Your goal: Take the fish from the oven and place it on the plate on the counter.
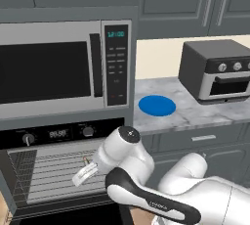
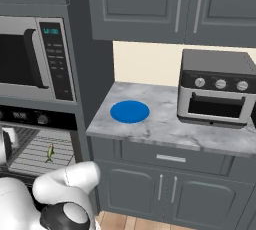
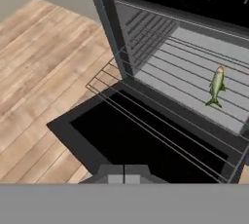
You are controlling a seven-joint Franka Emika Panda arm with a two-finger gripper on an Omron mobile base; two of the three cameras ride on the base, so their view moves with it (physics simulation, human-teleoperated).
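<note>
Black built-in oven (image 3: 160,96): door dropped open, wire rack slid out past its front edge.
Slender yellow-green fish (image 3: 216,86): on the rack inside, open room around.
Gripper (image 1: 84,173): before the oven, grip can't be told.
Display: reads 88:88.

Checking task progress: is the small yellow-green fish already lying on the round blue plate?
No, the small yellow-green fish lies on a wire rack inside the open black oven, while the round blue plate sits bare on the marbled counter.

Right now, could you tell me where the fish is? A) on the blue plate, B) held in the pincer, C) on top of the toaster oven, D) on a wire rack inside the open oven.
D: the fish lies on a wire rack inside the oven, whose door hangs open; the plate is bare.
</note>
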